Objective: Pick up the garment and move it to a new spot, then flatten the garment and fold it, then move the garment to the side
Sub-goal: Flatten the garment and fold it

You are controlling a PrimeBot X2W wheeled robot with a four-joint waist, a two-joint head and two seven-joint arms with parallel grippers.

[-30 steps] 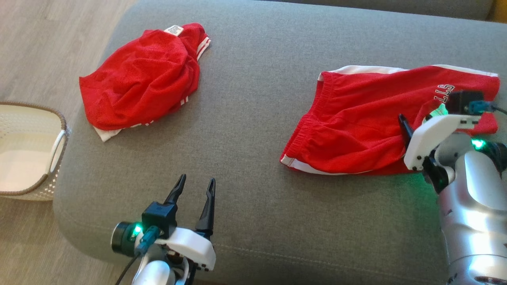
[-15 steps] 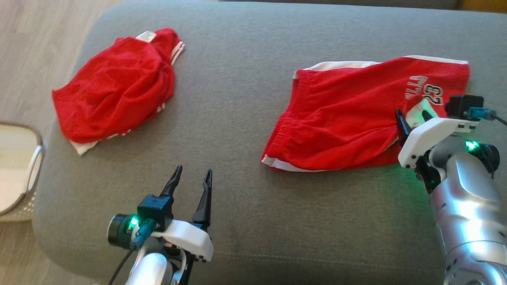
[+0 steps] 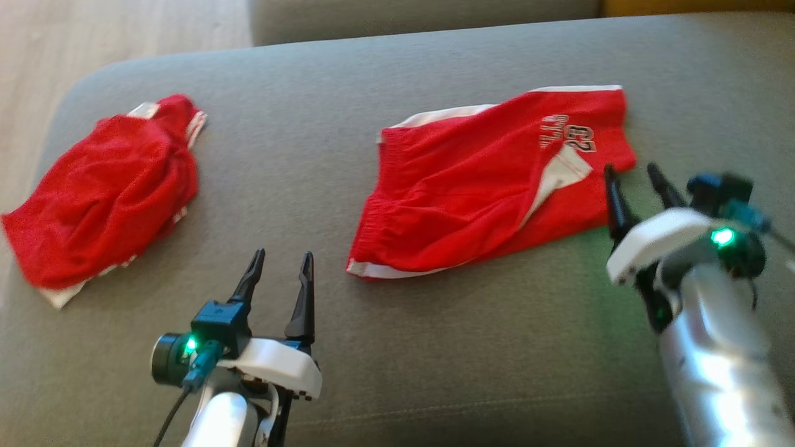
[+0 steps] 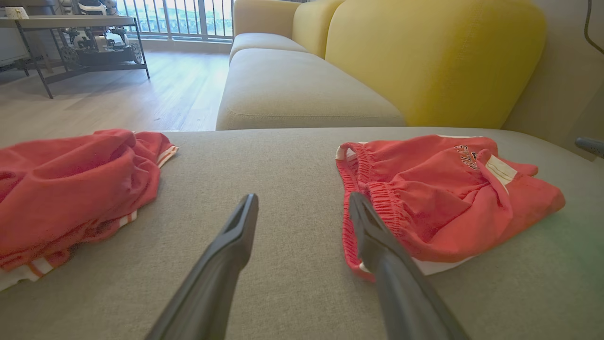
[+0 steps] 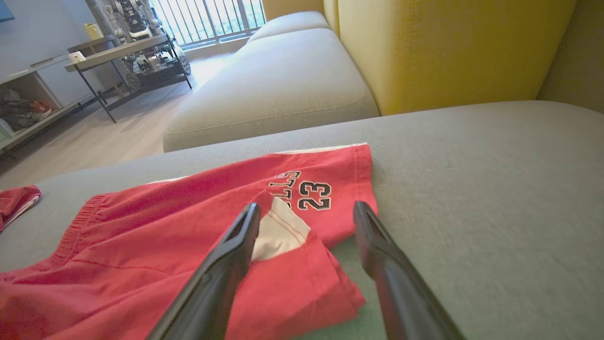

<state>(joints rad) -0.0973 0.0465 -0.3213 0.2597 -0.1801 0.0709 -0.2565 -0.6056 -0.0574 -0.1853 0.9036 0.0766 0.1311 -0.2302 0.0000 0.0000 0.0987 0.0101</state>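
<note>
I am over a wide grey sofa cushion (image 3: 397, 347), with pale wooden floor (image 3: 124, 31) past its far left corner and a yellow backrest (image 4: 424, 56) behind the next seat.

At the far left of the cushion lies a crumpled red garment (image 3: 102, 192) with white trim, bunched into a rounded heap.

My left hand (image 3: 283, 254) hovers over bare cushion at the near edge, between the two red pieces. Its fingers are spread and it grips nothing, and it is apart from both.

Right of centre lie the red basketball shorts (image 3: 472, 186), spread fairly flat on the cushion. The elastic waistband is on the left and the leg hems on the right. A black-and-white "23" with lettering above it sits near the far right corner. A white side panel shows just nearer than that print, and white trim runs along the far edge and the near left corner.

My right hand (image 3: 630, 169) is at the shorts' right edge, fingers spread wide and empty. Its left finger crosses the white panel in the right wrist view, and I cannot tell whether it touches the cloth. Its right finger is over bare cushion.
</note>
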